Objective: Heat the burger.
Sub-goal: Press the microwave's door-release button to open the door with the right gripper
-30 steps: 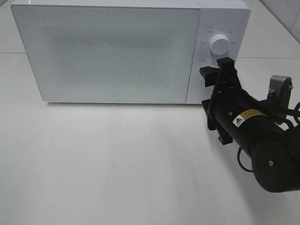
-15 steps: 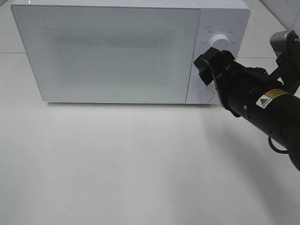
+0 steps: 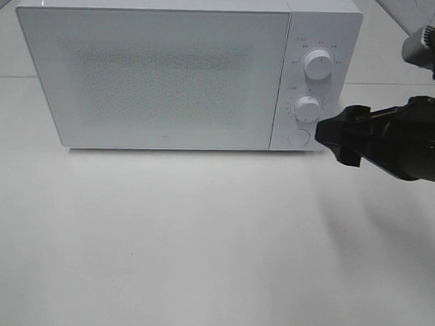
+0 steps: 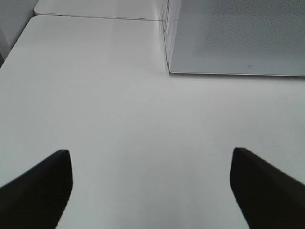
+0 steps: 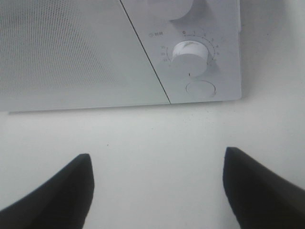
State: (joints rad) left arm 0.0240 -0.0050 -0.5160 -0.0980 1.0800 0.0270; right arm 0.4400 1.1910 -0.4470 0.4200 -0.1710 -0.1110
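Observation:
The burger is out of view. A white microwave (image 3: pixel 156 74) stands at the back of the table with its door shut, and the speckled door hides what is inside. My right gripper (image 3: pixel 335 136) hovers open just right of the microwave's control panel, level with the lower knob (image 3: pixel 307 108) and the round button (image 3: pixel 298 137), and nothing is between its fingers. The right wrist view shows the right gripper (image 5: pixel 157 155) spread wide, with the lower knob (image 5: pixel 188 56) and the button (image 5: pixel 200 88) ahead of it. My left gripper (image 4: pixel 150 152) is open and empty over bare table, near the microwave's left corner (image 4: pixel 169 67).
An upper knob (image 3: pixel 318 65) sits above the lower one on the control panel. The white table (image 3: pixel 199 242) stretches in front of the microwave. The right arm's black body (image 3: pixel 413 139) fills the right edge of the high view.
My right arm has swung away from in front of the control panel to the right, uncovering both knobs. The gripper now points at the panel's lower right. The left gripper has not moved.

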